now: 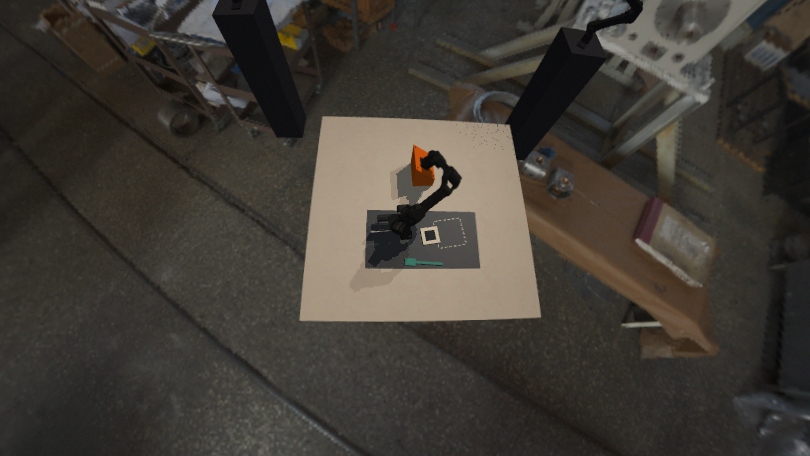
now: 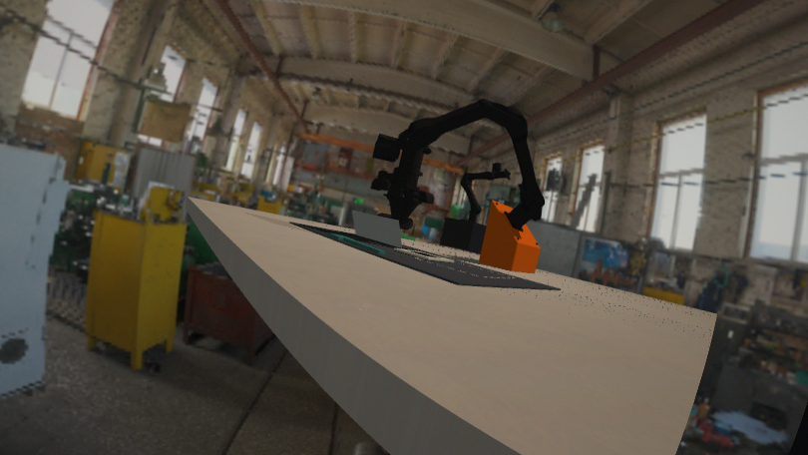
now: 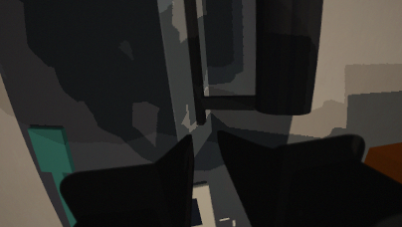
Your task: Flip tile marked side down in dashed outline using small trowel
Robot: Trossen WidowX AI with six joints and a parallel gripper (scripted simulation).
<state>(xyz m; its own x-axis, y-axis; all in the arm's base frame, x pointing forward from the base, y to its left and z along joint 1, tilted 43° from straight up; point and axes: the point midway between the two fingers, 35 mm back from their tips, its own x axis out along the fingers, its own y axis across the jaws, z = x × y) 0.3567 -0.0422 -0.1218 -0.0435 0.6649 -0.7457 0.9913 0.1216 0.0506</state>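
The cream tile lies flat on the dark mat, its dark square mark up. It is at the left side of the dashed outline. A trowel with a grey blade and thick black handle stands on edge left of the tile. A teal flat tool lies along the mat's near edge. My gripper is open a little, with nothing between the fingertips, low beside the trowel's handle end. In the exterior view the blade partly hides it.
The arm's orange base stands on the table behind the mat. Black pillars stand beyond the table's back edge. The arm's shadow falls across the mat's left part.
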